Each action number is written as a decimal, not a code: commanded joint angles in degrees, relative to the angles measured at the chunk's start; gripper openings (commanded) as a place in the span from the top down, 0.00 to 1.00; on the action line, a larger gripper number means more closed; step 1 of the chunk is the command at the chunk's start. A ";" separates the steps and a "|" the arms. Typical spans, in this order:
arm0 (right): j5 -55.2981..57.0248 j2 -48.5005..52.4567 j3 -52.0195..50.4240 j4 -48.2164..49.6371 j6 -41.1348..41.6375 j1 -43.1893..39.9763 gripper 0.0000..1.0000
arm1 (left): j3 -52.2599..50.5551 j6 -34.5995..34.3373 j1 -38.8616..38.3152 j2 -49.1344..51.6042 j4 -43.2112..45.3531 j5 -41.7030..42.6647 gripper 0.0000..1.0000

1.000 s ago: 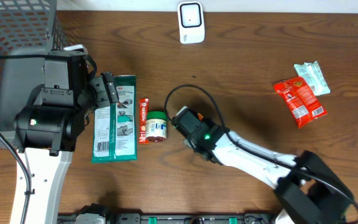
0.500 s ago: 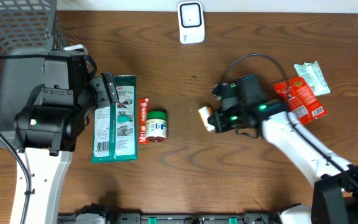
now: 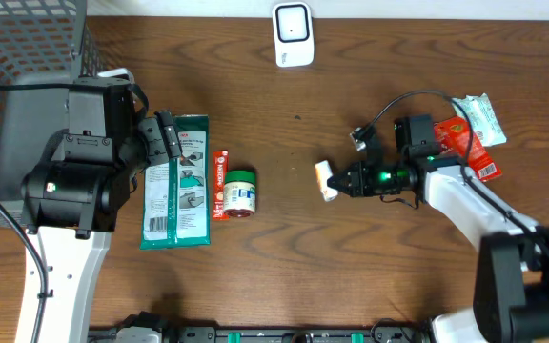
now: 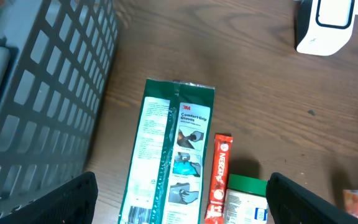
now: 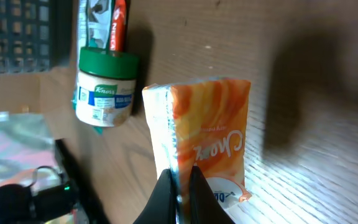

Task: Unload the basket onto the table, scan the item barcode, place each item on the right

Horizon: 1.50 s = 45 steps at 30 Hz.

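The right gripper [image 3: 339,180] is closed tight on the edge of a small orange and white packet [image 3: 325,180], near the middle of the brown wooden table [image 3: 398,86]. Whether the packet touches the wood, I cannot tell. The white box-shaped barcode scanner [image 3: 292,34] stands at the far edge, beyond the packet and a little to its left, well apart. The long axis of the packet points roughly toward the scanner. I judge the right arm, being nearer, should carry it there. The left gripper [image 4: 179,193] is wide open and holds nothing, above a flat green glove packet [image 4: 166,155].
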 commanded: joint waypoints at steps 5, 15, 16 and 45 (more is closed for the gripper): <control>-7.06 7.08 -0.74 3.72 0.13 -0.90 0.99 | 0.24 -0.50 0.13 0.22 0.09 -0.55 0.13; -2.82 8.13 -0.74 4.02 0.13 -0.90 0.79 | 0.24 -0.52 0.13 0.22 0.09 -0.52 0.13; -2.80 8.13 -0.74 4.04 0.13 -0.90 0.78 | 0.24 -0.50 0.13 0.22 0.09 -0.52 0.13; 32.22 1.66 20.39 -20.09 0.57 10.08 0.39 | 0.24 -0.52 0.13 0.22 0.09 -0.52 0.13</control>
